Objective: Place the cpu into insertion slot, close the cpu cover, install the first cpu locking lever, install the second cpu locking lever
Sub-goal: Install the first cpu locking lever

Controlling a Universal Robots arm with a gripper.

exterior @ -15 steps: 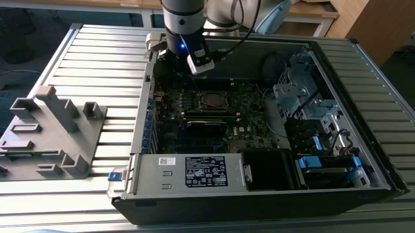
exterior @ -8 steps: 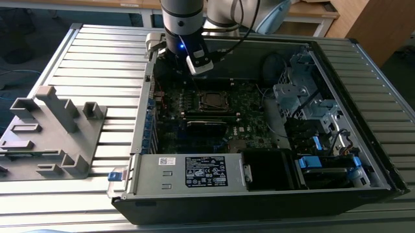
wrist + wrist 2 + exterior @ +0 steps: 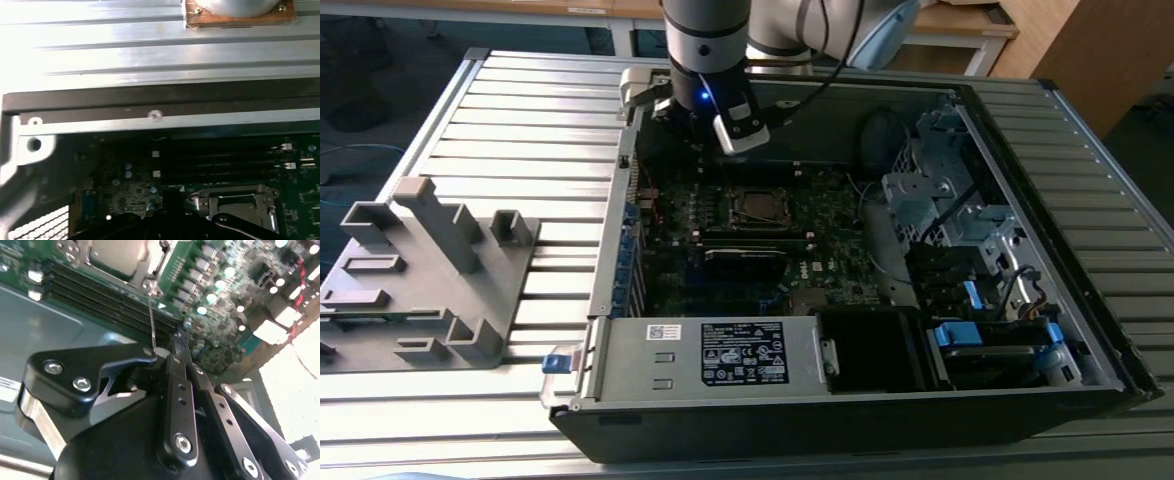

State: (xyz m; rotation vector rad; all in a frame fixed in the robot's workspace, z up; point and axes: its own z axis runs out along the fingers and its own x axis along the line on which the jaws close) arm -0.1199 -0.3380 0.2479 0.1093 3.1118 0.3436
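Note:
The open computer case lies on the table with its motherboard [image 3: 761, 230] facing up. The cpu [image 3: 117, 252], dull silver-grey, sits in the socket [image 3: 758, 207], and the silvery cpu cover [image 3: 152, 270] lies down around it; the cover [image 3: 235, 202] also appears in the first wrist view. A thin metal locking lever [image 3: 151, 315] rises from the socket's corner to my gripper's tips. My gripper [image 3: 743, 148] [image 3: 172, 347] hangs above the board's far edge, just beyond the socket. Its black fingers [image 3: 175, 390] look shut, with the lever's end touching beside them.
The case's metal wall [image 3: 150, 122] runs close behind the gripper. Black memory slots [image 3: 100, 290] lie beside the socket. A drive cage [image 3: 947, 200] fills the exterior view's right and a power supply [image 3: 707, 355] the near side. A grey plastic fixture [image 3: 427, 270] stands on the slatted table [image 3: 534, 120].

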